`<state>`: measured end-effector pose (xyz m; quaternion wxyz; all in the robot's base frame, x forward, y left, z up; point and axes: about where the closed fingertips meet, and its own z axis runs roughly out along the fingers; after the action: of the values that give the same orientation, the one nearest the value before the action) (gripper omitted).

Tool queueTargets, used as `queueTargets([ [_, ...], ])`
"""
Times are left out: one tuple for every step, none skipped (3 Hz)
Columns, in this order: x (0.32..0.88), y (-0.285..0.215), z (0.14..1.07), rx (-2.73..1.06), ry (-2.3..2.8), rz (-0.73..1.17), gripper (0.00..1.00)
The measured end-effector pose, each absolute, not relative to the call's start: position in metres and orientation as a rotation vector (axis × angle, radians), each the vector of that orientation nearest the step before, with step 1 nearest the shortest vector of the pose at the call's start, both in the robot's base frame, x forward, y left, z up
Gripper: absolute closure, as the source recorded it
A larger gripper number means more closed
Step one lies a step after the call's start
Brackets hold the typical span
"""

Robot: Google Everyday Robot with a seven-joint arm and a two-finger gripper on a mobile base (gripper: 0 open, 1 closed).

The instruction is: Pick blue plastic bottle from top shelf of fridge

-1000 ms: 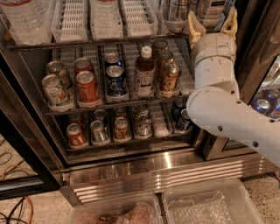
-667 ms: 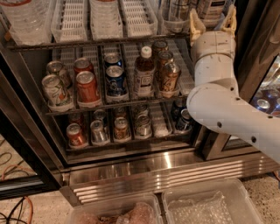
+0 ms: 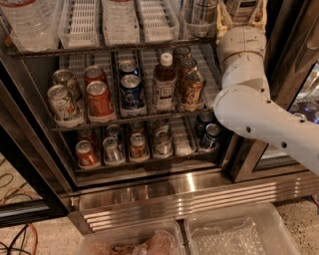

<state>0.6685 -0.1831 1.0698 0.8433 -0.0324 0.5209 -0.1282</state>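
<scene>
Half the job looks done: the gripper (image 3: 240,11) hovers at the top shelf's (image 3: 124,49) right end, fingers spread wide either side of the blue bottle (image 3: 242,5). Clamping on and drawing it out of the fridge (image 3: 149,191) are not yet done.

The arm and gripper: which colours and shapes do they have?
The arm is smooth white, built of thick rounded segments with small dark dots. The gripper, at the top right by the top shelf, has two tan fingers. No cables show on the arm.

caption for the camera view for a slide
White arm with tool at the blue bottle on the top shelf of the fridge, cans below.
</scene>
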Motion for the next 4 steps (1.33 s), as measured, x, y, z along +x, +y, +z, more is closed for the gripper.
queueTargets([
  [0.6714,-0.1832,1.0712,-0.073,1.101,-0.272,0.39],
  [0.6724,-0.1834,1.0729,-0.076,1.102,-0.273,0.39],
  [0.6762,-0.1851,1.0725,-0.079,1.106,-0.276,0.38],
  [0.6768,-0.1855,1.0749,-0.08,1.107,-0.278,0.23],
])
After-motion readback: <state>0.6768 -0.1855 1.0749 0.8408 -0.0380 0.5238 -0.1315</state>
